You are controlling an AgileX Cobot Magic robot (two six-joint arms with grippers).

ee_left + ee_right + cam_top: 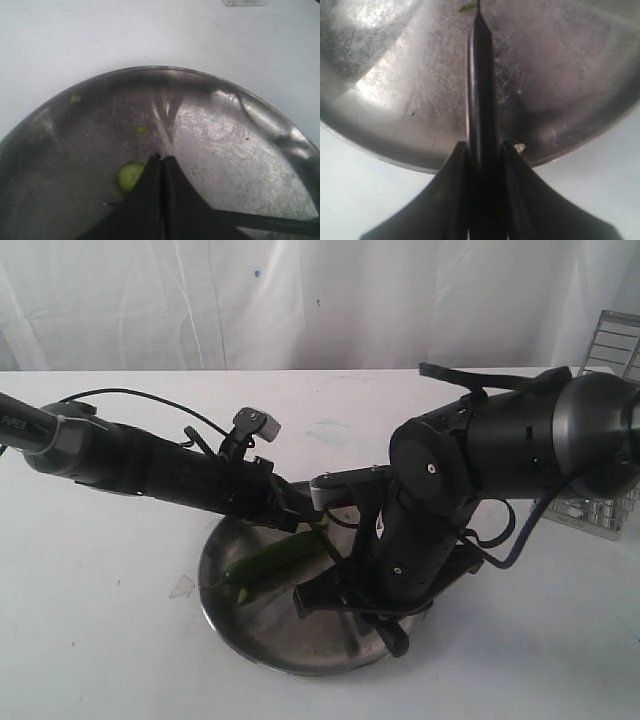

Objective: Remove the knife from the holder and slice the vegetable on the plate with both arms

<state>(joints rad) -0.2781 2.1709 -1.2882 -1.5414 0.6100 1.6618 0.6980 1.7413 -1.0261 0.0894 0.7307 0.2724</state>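
Right gripper (482, 152) clamps the knife (481, 90) handle, rigid. Left gripper (161, 165) closed, whether pinching the vegetable (280, 558) unclear; light, slick, rolls on plate (225, 615).

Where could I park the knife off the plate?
Bare table left of the plate, below the left arm, is free. The strip right of the plate toward the holder is tighter. The plate, with the vegetable and both arms, is crowded.
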